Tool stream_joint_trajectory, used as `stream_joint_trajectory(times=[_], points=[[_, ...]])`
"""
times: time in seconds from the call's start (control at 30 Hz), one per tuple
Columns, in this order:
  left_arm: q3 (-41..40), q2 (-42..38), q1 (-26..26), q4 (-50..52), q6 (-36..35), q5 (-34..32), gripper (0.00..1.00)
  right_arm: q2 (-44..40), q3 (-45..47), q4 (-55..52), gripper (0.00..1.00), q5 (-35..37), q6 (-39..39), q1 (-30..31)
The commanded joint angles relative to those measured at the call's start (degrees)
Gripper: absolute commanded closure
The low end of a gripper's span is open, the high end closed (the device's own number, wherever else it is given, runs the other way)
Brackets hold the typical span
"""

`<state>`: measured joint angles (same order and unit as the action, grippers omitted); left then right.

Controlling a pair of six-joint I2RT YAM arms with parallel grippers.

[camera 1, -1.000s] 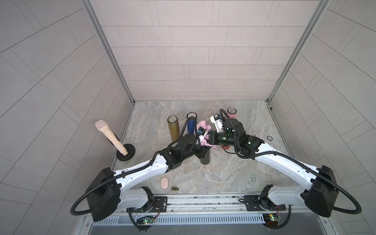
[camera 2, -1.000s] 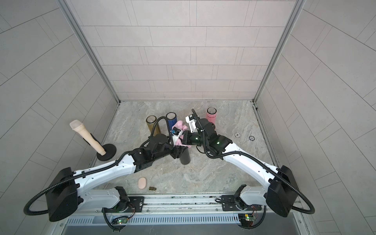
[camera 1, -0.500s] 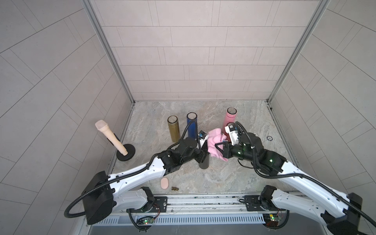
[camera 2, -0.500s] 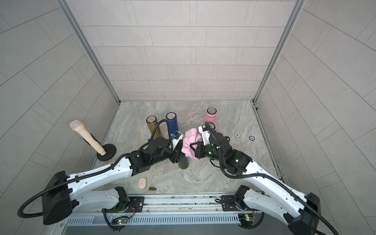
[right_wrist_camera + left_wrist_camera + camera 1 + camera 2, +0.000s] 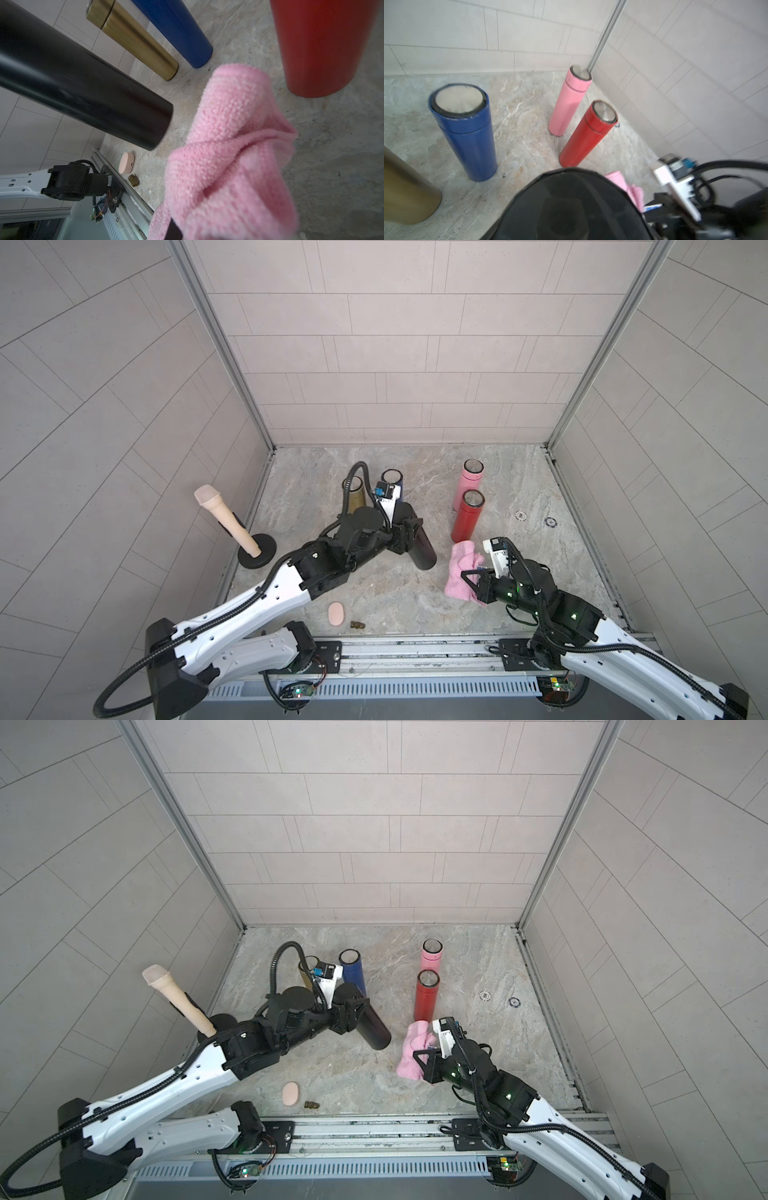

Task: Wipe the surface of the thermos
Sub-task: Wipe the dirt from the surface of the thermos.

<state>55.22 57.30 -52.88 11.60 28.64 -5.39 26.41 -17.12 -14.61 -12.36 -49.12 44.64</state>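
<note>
Now the left gripper (image 5: pixel 405 536) clamps the thermos (image 5: pixel 424 553), tilted over mid-bench; the right gripper (image 5: pixel 469 578) pinches the cloth (image 5: pixel 462 558) near it, not touching. Best press the cloth flat and stroke lengthwise.

No text, brand, number or sign can be read in any view. On the far right of the floor lie a whitish round disc (image 5: pixel 520 514) and a blue round disc (image 5: pixel 550 522). Each bears a ring pattern, but it is too small to show whether it holds any lettering.
</note>
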Motion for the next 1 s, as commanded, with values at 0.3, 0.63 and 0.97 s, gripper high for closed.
stream_joint_trajectory(times=[0.3,0.63,0.97], points=[[-1.7,-1.7,0.3,-12.9,15.9,3.5,1.0,12.4,-4.6,19.0,1.0,-3.5,8.0,5.7],[-3.9,-3.1,0.4,-6.7,13.3,-2.2,1.0,-3.3,-7.5,6.2,1.0,1.6,11.3,7.5],[-3.6,-4.1,0.7,-11.9,14.3,3.7,1.0,1.9,-3.2,14.5,1.0,2.9,12.0,7.5]])
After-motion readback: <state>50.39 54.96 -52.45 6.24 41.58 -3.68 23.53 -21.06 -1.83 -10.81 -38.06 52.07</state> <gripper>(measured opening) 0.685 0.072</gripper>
